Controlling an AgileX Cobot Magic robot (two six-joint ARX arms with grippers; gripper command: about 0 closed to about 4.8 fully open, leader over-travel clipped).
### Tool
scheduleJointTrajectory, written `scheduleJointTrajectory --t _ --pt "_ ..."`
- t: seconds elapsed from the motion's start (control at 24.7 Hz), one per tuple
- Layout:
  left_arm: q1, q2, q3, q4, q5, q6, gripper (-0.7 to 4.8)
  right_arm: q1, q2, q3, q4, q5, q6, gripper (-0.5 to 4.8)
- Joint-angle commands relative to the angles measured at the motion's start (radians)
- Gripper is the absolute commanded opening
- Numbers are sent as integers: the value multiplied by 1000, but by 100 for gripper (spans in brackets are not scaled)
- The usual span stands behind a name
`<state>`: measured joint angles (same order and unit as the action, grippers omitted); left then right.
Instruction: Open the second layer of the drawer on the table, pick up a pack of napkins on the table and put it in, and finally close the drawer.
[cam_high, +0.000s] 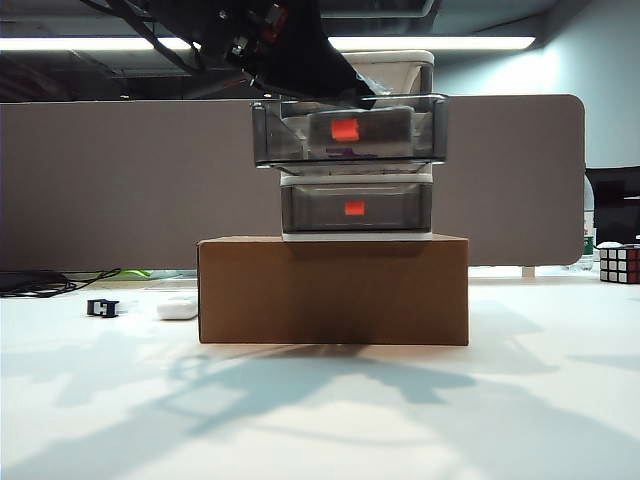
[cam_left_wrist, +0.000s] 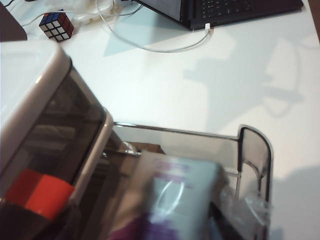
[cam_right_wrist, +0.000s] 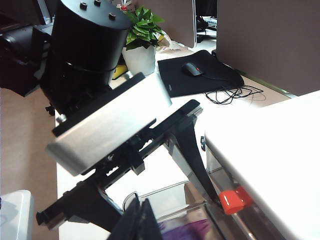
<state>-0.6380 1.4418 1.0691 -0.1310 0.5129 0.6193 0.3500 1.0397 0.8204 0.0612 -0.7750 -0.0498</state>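
From my station I judged the job about 2 thirds done. The drawer (cam_high: 357, 150), a 3-tier unit, stood on a brown cardboard box (cam_high: 333, 290) in the middle of the table (cam_high: 320, 420). The second layer (cam_high: 348, 130) was pulled out toward the near side, its red-orange handle (cam_high: 345, 129) facing me. The pack of napkins (cam_left_wrist: 172, 200) lay inside that open tray, its purple patch showing through the clear wrap in the left wrist view and faintly through the smoky front wall from outside. The drawer below it sat pushed in. So opening and placing looked finished; what I still had to do was clear the arm and push the tray shut.

The left arm reached in from the upper left and angled down over the open tray, with the left gripper (cam_right_wrist: 165, 165) just above the pack. In the right wrist view its 2 black fingers stood well apart, and I saw nothing clamped between them; the pack seemed to rest on the tray floor, though blur kept me from being sure the fingertips were clear of it.

The right gripper was outside the exterior view, shut and empty. Its camera looked across the unit's white top toward the left arm.
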Motion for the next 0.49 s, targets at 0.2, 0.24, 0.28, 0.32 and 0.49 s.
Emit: scheduleJointTrajectory --t 0.2,0.24,0.28,0.32,0.49 --pt "-2 -134 15 -119 1 -72 191 0 6 6 25 94 -5 -5" --pt "-2 -163 15 -147 5 -95 159 0 11 7 35 109 -5 -5" --pt "-2 -198 15 -182 8 -127 114 0 20 7 53 118 -5 -5" --pt "-2 -225 15 -214 8 -147 96 0 32 9 72 131 -5 -5" --pt "-2 -295 13 -414 52 -144 68 2 128 87 73 181 -5 -5"
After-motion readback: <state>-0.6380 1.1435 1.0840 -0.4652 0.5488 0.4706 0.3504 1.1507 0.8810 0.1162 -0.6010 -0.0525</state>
